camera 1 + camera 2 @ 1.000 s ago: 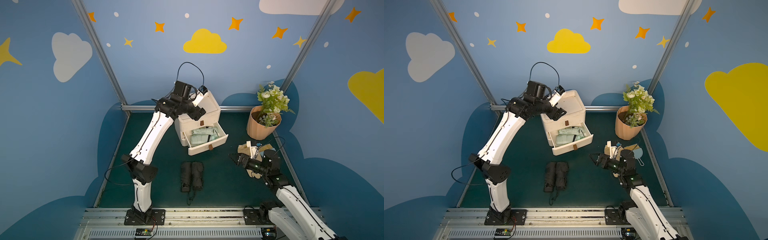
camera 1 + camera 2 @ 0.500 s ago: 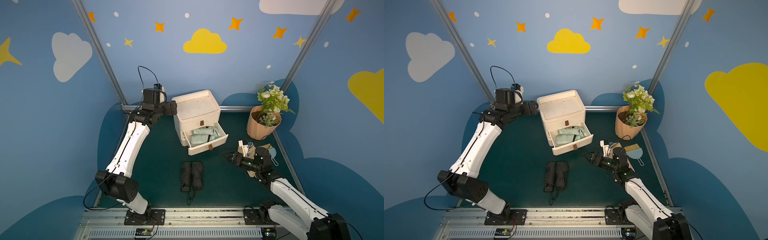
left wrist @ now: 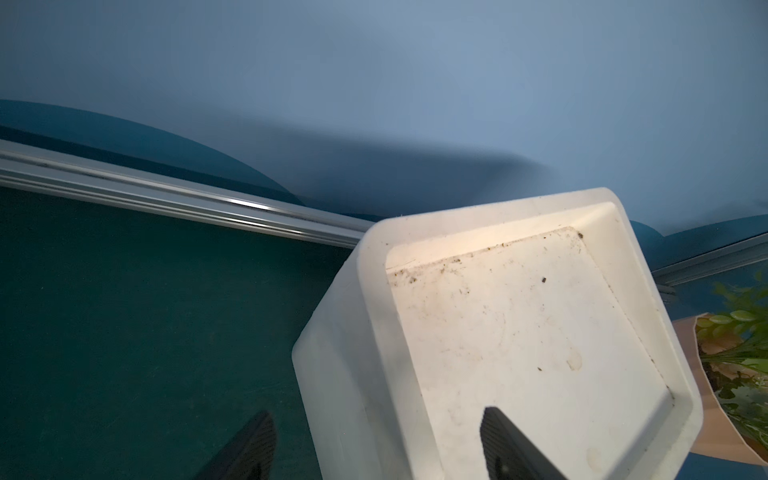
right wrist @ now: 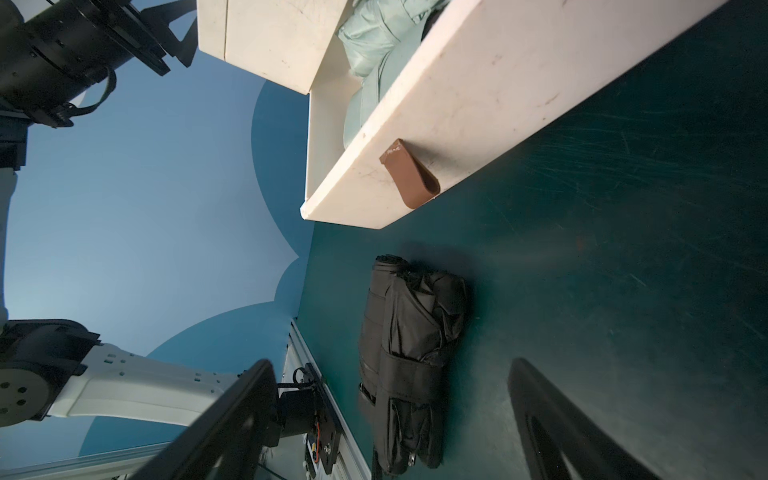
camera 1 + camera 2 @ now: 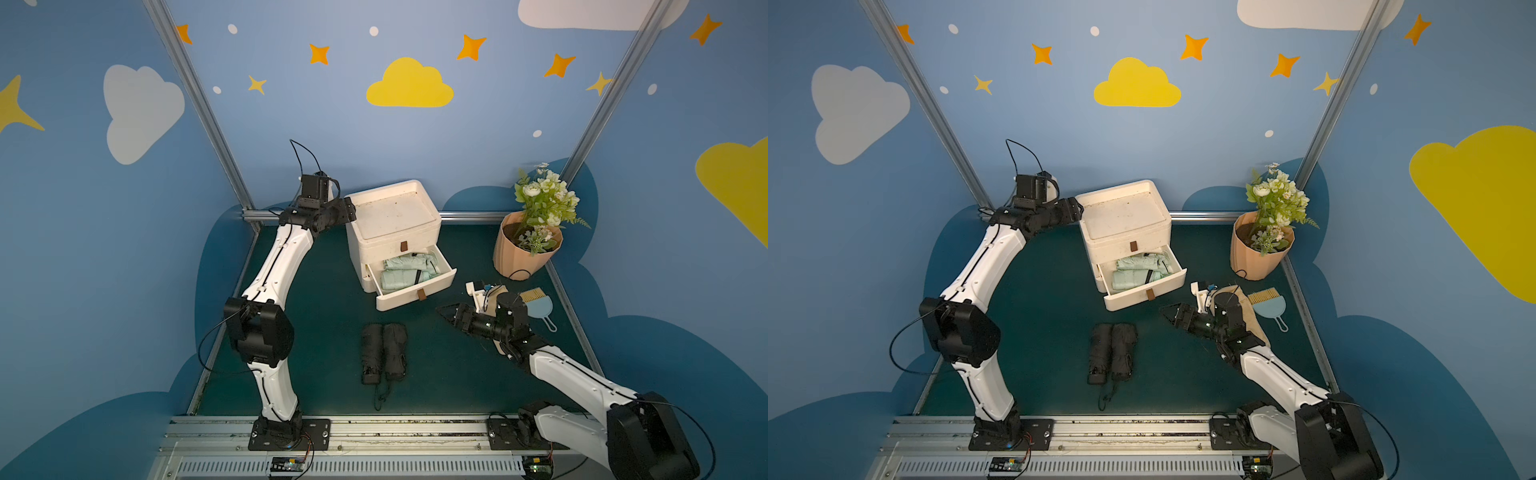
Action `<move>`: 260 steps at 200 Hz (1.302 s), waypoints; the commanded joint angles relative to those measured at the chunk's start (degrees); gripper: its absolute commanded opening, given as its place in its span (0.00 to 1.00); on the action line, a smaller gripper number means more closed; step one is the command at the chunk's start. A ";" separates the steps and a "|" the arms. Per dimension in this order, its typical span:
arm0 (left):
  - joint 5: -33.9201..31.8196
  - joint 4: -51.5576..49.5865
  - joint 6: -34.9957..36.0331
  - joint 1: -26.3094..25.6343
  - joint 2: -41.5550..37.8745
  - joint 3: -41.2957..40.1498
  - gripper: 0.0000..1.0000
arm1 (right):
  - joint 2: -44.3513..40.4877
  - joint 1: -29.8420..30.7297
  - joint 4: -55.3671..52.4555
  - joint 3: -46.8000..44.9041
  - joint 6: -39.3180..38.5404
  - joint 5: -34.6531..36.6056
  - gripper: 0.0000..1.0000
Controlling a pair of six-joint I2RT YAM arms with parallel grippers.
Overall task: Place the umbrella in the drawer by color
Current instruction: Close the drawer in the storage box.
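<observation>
A: Start at the front. Any writing?
B: The mounting rail (image 5: 374,432) carries a small circuit board (image 5: 289,463), its markings too small to read. Just past it, two black umbrellas (image 5: 382,353) lie folded side by side on the green mat (image 5: 324,332), touching, with a cord trailing toward the rail.
A: And the right gripper?
B: The right gripper (image 5: 446,312) hangs low over the mat, beside the black pair but apart from it, tips pointing that way. In the right wrist view its fingers (image 4: 232,415) are spread with nothing between them, and both are cut off by the frame edge.
A: The drawer?
B: The lower drawer (image 5: 415,296) is pulled out, with a brown tab (image 4: 411,174) on its front. Two mint umbrellas (image 5: 409,272) lie inside—the cabinet hides their far ends. The upper drawer (image 5: 395,249) is closed.
A: The left arm?
B: The left gripper (image 5: 348,211) sits at the top edge of the white cabinet (image 5: 392,216). The left wrist view shows its fingers (image 3: 245,453) apart, one over the speckled top and one outside the wall—contact I can't tell.
A: Behind?
B: A potted plant (image 5: 525,253) stands at the back right, with a blue brush (image 5: 538,309) nearer, and something tan (image 5: 1252,320) is mostly hidden under the right wrist
</observation>
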 commanded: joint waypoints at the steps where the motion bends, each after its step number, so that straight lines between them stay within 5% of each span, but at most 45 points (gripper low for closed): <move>1: 4.16 0.12 -1.03 0.11 2.55 3.79 0.71 | 2.59 0.57 4.56 2.52 -0.48 -1.84 0.86; 131: 5.46 -1.45 1.67 -1.39 5.77 3.70 0.28 | 23.09 1.10 13.46 12.84 -2.74 -5.28 0.66; 260: 4.86 -1.44 3.05 -2.54 4.75 2.05 0.25 | 33.05 1.30 18.98 20.20 -1.40 -3.06 0.37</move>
